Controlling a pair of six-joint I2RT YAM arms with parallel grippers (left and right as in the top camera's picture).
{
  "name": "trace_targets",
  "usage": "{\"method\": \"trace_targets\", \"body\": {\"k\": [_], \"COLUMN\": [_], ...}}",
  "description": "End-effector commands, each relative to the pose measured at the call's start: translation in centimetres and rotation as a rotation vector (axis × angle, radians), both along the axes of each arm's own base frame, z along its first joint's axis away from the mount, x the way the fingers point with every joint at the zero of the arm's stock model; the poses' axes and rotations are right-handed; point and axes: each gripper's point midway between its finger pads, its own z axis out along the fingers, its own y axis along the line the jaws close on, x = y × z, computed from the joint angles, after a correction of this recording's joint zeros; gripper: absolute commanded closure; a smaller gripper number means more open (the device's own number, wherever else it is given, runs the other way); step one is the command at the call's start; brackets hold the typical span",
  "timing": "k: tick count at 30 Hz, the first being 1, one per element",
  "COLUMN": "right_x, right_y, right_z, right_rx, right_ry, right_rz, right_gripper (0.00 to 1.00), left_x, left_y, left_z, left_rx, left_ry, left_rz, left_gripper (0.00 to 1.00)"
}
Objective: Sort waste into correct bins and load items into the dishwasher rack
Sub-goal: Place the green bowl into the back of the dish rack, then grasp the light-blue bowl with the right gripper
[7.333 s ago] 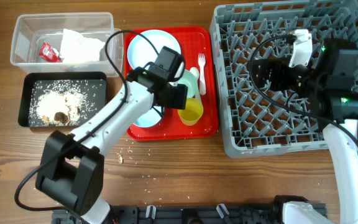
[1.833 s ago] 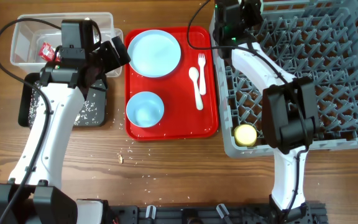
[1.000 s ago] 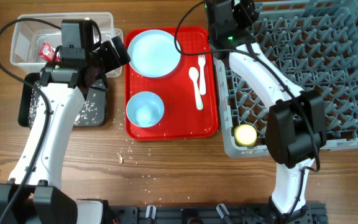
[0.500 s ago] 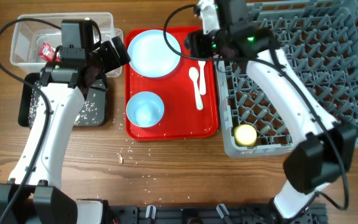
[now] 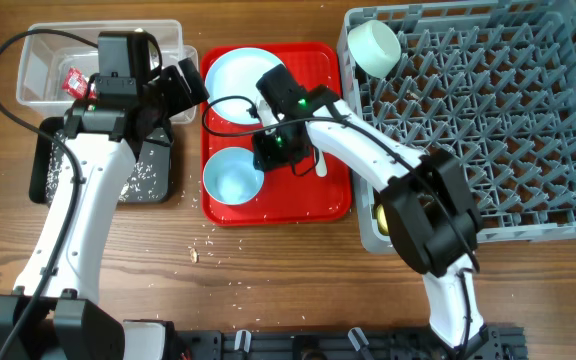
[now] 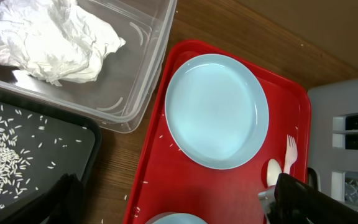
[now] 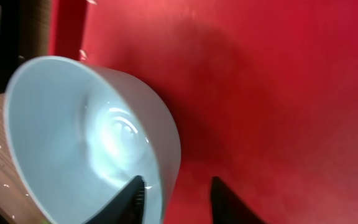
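Dishwasher rack [image 5: 528, 120], grey, right side of the table [image 5: 298, 290]: holds one mint bowl [image 5: 373, 45] tipped on its side at the far left corner, and a yellow cup [image 5: 379, 212] at the near left corner, mostly hidden under the right arm. Red tray [image 5: 278, 205], just left of the rack: pale blue plate [image 6: 216, 112] at the far end, second bowl [image 7: 92, 137] at the near end, white fork [image 6: 289, 152] and spoon [image 6: 273, 171] along the right edge, clear only from the left wrist. Right gripper [image 7: 178, 193]: fingers closing, the bowl's rim between them; only its wrist view shows this. Left gripper [image 5: 190, 88]: fingers apart, holding nothing, above the inner corner of the clear tub [image 5: 48, 45]. Tub contents: red wrapper [image 5: 75, 83], print too small to read; crumpled napkin [image 6: 48, 37], hidden overhead by the arm. Black tray [image 5: 40, 175], beside the tub: scattered rice [image 6: 5, 149]. Loose crumbs [image 5: 195, 255] on the wood.
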Motion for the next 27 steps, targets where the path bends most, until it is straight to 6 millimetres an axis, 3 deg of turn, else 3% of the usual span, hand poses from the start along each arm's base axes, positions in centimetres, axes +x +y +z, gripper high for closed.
{"method": "trace_targets", "body": {"k": [1, 3, 5, 7, 8, 9, 10, 11, 12, 14, 15, 17, 20, 23, 27], "right_x": [0.2, 0.3, 0.6, 2.0, 3.3, 5.0, 5.9, 6.9, 7.1, 6.0, 4.9, 3.9, 3.9, 4.9, 5.7], "right_y": [-0.3, -0.3, -0.5, -1.0, -2.2, -5.0, -7.2, -11.8, -14.8, -23.8, -27.2, -29.5, -32.6, -33.5, -33.4], "right_z": [-1.1, -1.1, -1.0, 0.7, 2.8, 7.2, 9.9, 14.8, 17.5, 22.5, 23.5, 22.6, 19.2, 17.1, 15.4], "right_rx": [0.011, 0.009, 0.007, 0.028, 0.026, 0.017, -0.002, -0.055, -0.102, -0.340, -0.485, -0.646, -0.975, -1.176, -1.245], "right_ry": [0.046, 0.042, 0.033, 0.000, -0.044, -0.146, -0.214, -0.341, -0.411, -0.575, -0.617, -0.608, -0.575, -0.571, -0.554], "right_rz": [-0.030, -0.031, -0.038, -0.071, -0.122, -0.189, -0.239, -0.354, -0.443, -0.687, -0.771, -0.796, -0.742, -0.661, -0.598], "right_gripper": [0.80, 0.96, 0.96, 0.96, 0.96, 0.96, 0.96, 0.96, 0.96, 0.96, 0.96, 0.96, 0.96, 0.95, 0.96], "left_x": [0.3, 0.3, 0.3, 0.3, 0.3, 0.3, 0.3, 0.3, 0.3, 0.3, 0.3, 0.3, 0.3, 0.3, 0.3], "left_y": [0.2, 0.2, 0.2, 0.2, 0.2, 0.2, 0.2, 0.2, 0.2, 0.2, 0.2, 0.2, 0.2, 0.2, 0.2], "left_z": [0.2, 0.2, 0.2, 0.2, 0.2, 0.2, 0.2, 0.2, 0.2, 0.2, 0.1, 0.2, 0.1, 0.2, 0.1], "left_rx": [0.007, 0.007, 0.007, 0.007, 0.007, 0.007, 0.007, 0.007, 0.007, 0.007, 0.008, 0.007, 0.008, 0.007, 0.008], "left_ry": [-0.006, -0.006, -0.006, -0.006, -0.006, -0.006, -0.006, -0.006, -0.006, -0.006, -0.006, -0.006, -0.006, -0.006, -0.006], "left_rz": [0.007, 0.007, 0.007, 0.007, 0.007, 0.007, 0.007, 0.007, 0.007, 0.007, 0.007, 0.007, 0.007, 0.007, 0.007], "left_gripper": [0.00, 0.00, 0.00, 0.00, 0.00, 0.00, 0.00, 0.00, 0.00, 0.00, 0.00, 0.00, 0.00, 0.00, 0.00]}}
